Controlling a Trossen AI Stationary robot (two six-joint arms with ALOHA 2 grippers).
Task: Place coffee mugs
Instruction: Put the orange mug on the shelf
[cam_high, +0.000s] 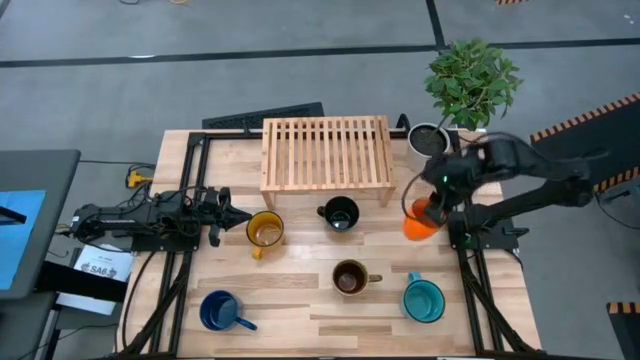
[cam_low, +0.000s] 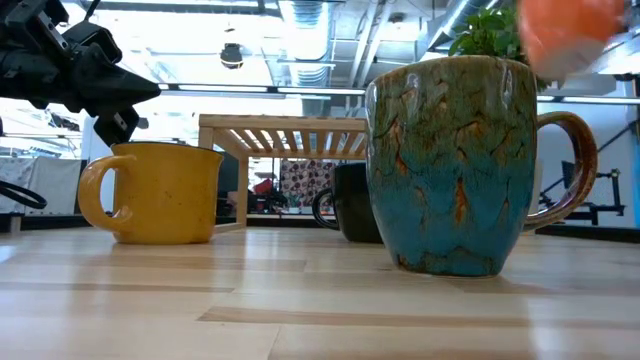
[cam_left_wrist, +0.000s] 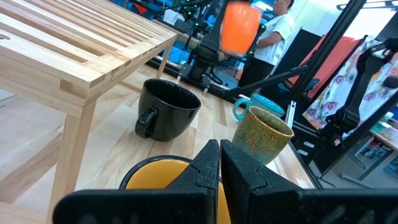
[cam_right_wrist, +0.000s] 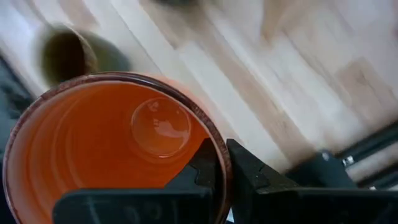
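Up off the table, the orange mug (cam_high: 423, 222) hangs near the right edge, just beside the slatted wooden rack (cam_high: 326, 152), with the right gripper (cam_right_wrist: 222, 163) pinching its rim. On the tabletop (cam_high: 300, 285) sit the black mug (cam_high: 340, 213), the brown mug (cam_high: 351, 278), the teal mug (cam_high: 423, 299), the dark blue mug (cam_high: 219, 311) and the yellow mug (cam_high: 264, 231). Above the yellow mug's rim hovers the left gripper (cam_left_wrist: 220, 163), its jaws clenched on nothing.

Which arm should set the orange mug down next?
Right. The right gripper is already shut on the orange mug, lifted off the table. The left gripper is shut and empty, beside the yellow mug.
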